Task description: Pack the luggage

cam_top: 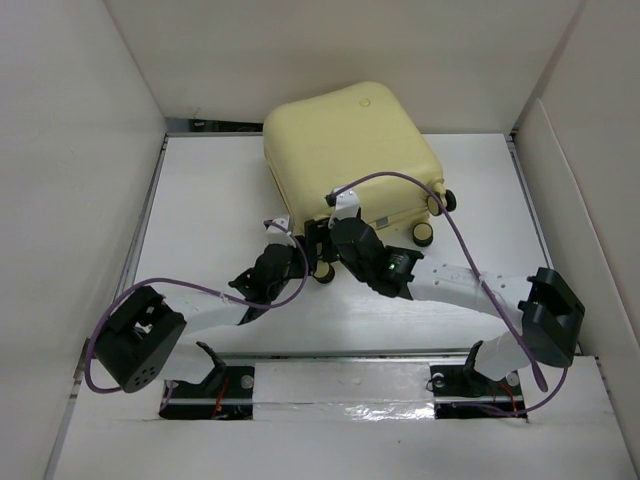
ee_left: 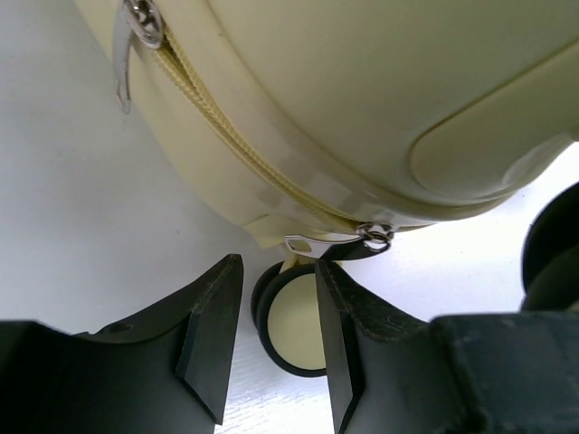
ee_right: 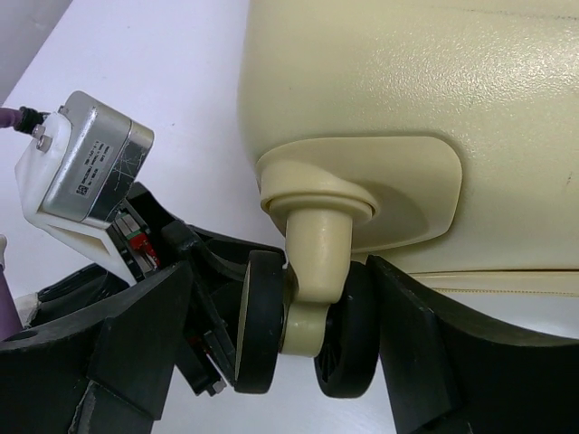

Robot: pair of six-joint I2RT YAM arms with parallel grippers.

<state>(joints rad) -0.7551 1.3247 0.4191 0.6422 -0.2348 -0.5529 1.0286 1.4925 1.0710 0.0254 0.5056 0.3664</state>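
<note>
Left jaws released, zipper pull (ee_left: 317, 242) just above, guessing it's to zip the suitcase (ee_left: 362, 81); right jaws spread, straddling a caster wheel (ee_right: 258, 321), probably steadying it.

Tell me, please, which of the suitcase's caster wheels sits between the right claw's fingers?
The caster wheel at the suitcase's nearest corner: the open right claw straddles it, while the two casters further right stand clear.

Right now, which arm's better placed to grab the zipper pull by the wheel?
Left, probably. The left gripper, open, sits just short of the zipper pull on the luggage. The right gripper straddles a caster wheel, no pull in its view.
</note>
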